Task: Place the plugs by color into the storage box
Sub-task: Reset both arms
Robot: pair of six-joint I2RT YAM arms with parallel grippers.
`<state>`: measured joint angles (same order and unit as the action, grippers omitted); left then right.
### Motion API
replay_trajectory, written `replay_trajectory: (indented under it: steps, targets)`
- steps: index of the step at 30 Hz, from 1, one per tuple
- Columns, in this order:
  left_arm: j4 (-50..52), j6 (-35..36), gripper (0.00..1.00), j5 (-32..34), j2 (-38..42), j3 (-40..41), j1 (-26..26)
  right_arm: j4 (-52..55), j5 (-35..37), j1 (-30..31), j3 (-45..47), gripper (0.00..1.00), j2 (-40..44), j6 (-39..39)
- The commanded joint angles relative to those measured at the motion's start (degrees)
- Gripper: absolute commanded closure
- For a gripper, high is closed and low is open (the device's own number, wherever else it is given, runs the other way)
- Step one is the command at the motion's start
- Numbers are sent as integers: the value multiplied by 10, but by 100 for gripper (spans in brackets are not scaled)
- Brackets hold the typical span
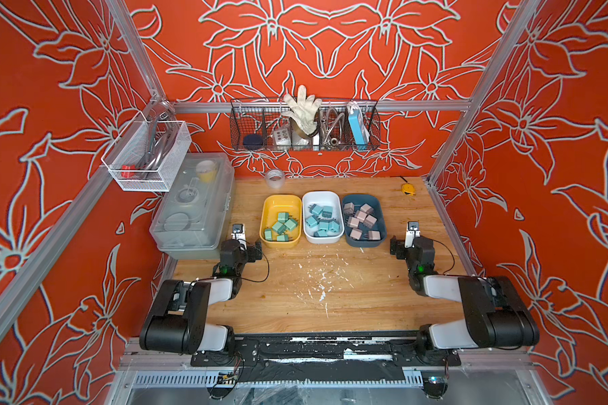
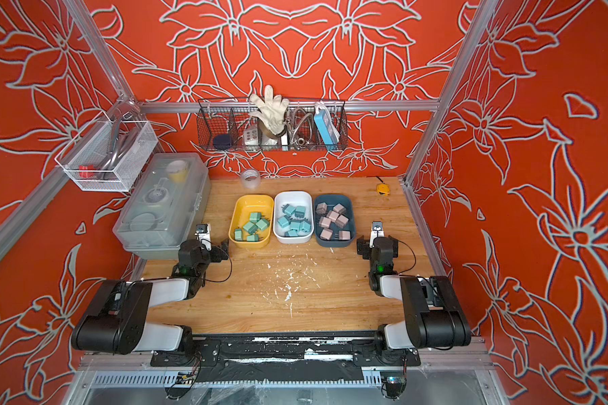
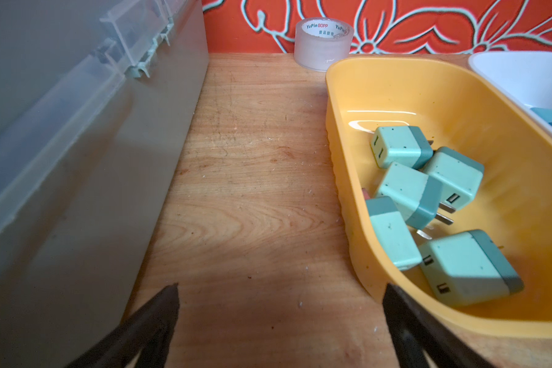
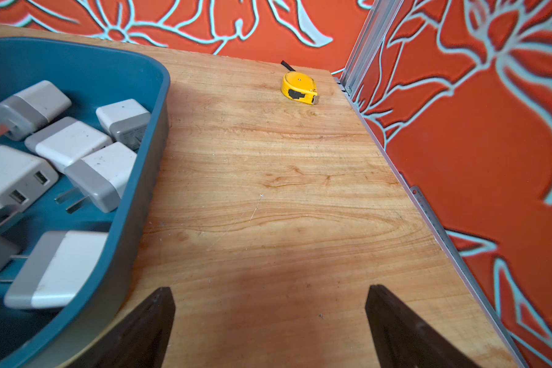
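Three trays of the storage box stand side by side at the back of the wooden table: yellow (image 1: 281,198), white (image 1: 322,194) and dark blue (image 1: 360,197). Mint green plugs (image 1: 279,227) lie in the yellow one, teal plugs (image 1: 322,224) in the white one, and pale mauve plugs (image 1: 360,221) in the dark blue one. My left gripper (image 1: 241,241) hangs open over bare wood beside the yellow tray's near left corner (image 3: 364,277), holding nothing (image 3: 280,288). My right gripper (image 1: 412,242) is open and empty (image 4: 268,288) just right of the dark blue tray (image 4: 153,133).
A large translucent lidded box (image 1: 193,203) fills the left edge, close to my left gripper. A clear tape roll (image 1: 274,178) and a yellow tape measure (image 1: 408,189) lie near the back wall. Wire baskets (image 1: 304,124) hang above. The metal frame rail (image 4: 427,207) borders the right.
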<state>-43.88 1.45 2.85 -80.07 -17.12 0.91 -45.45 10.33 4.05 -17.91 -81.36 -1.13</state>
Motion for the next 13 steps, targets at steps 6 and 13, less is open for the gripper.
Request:
replay_trajectory:
  steps: [6,13]
  targets:
    - [2,-12,1,-18,-5,-10,-18,-4,-7,-3,-5,1,3,6]
    - [3,-15,1,-24,-4,-8,-24,-5,-6,-3,-5,1,3,6]
